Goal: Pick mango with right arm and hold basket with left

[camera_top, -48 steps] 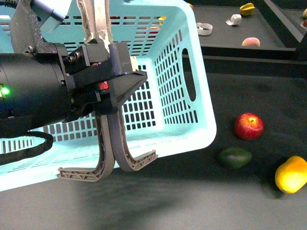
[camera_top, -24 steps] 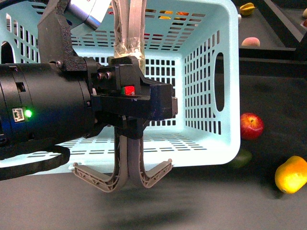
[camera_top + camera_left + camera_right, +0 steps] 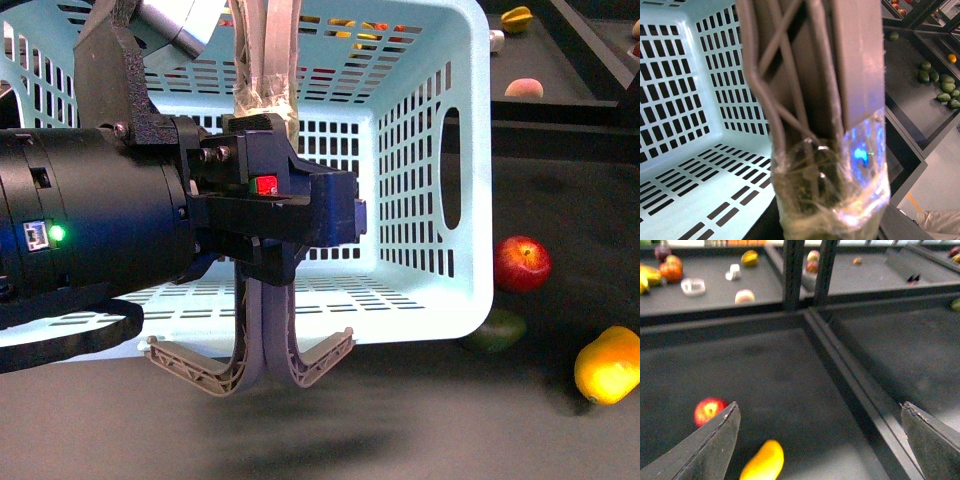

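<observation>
The turquoise basket (image 3: 420, 130) hangs tilted, lifted off the dark table. My left gripper (image 3: 262, 215) is shut on its taped grey-brown handles (image 3: 262, 70); in the left wrist view the handles (image 3: 840, 65) and tape (image 3: 830, 190) fill the middle, with the basket's slotted floor (image 3: 700, 170) behind. The yellow-orange mango (image 3: 607, 364) lies on the table at the right edge. In the right wrist view the mango (image 3: 762, 463) lies below and just inside one finger (image 3: 705, 445) of my open, empty right gripper (image 3: 820, 440). The right gripper is out of the front view.
A red apple (image 3: 520, 263) and a dark green avocado (image 3: 495, 330) lie beside the basket's right corner; the apple also shows in the right wrist view (image 3: 709, 410). A raised black divider rail (image 3: 850, 385) crosses the table. Shelves behind (image 3: 560, 60) hold more fruit.
The basket has swung from a strong tilt to nearly level and shifted right, now partly covering the avocado. The left arm turned with it. The mango and apple have not moved.
</observation>
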`<state>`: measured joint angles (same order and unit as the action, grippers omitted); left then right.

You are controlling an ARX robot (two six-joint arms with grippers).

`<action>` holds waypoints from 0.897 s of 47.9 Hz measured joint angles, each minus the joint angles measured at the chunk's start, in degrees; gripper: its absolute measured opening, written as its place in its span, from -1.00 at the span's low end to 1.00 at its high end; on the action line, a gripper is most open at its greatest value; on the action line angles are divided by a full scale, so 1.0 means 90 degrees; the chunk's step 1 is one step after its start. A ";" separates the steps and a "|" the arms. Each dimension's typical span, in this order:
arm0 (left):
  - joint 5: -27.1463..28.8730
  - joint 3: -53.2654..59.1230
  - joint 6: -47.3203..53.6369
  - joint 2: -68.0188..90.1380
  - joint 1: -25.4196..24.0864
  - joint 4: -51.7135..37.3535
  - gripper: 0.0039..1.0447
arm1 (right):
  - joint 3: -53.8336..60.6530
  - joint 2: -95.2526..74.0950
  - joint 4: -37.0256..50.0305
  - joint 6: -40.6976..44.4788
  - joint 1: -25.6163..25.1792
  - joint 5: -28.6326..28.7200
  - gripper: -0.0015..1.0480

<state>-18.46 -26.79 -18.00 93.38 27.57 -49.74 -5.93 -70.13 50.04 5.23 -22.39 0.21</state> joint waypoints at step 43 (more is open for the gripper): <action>0.0029 0.0000 0.0000 0.0000 0.0002 0.0000 -0.66 | -0.4109 -0.7536 -0.1802 0.6528 -0.0039 0.0704 0.84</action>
<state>-18.20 -26.79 -18.00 93.38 27.59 -49.74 -42.92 -137.95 33.82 63.99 -22.74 6.55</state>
